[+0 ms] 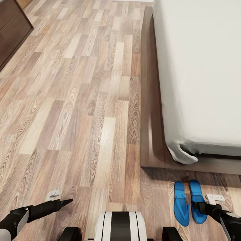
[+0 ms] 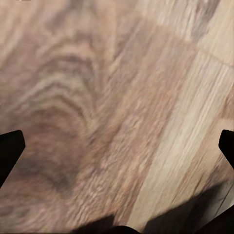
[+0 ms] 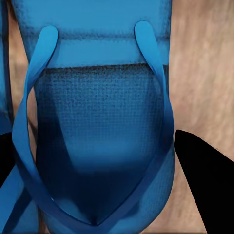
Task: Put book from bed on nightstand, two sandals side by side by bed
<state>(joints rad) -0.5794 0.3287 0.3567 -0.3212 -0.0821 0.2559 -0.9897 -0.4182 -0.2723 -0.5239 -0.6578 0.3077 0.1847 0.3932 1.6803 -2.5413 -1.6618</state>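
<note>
Two bright blue sandals lie side by side on the wood floor just off the bed's corner, one (image 1: 181,205) to the left of the other (image 1: 197,197). My right gripper (image 1: 198,207) is low over the right-hand sandal (image 3: 102,122) and open, one finger (image 3: 207,187) on each side of it. The neighbouring sandal (image 3: 4,73) shows at the edge of the right wrist view. The left gripper (image 1: 67,202) hovers open over bare floor (image 2: 117,97), holding nothing. The bed has a pale mattress (image 1: 201,67) on a dark wooden frame (image 1: 150,100). The book and the nightstands are out of view.
A dark brown cabinet (image 1: 10,30) stands at the far left. Wood-plank floor (image 1: 83,117) stretches between it and the bed frame. My base (image 1: 120,226) sits at the bottom centre. A fold of sheet (image 1: 182,155) hangs over the frame's corner.
</note>
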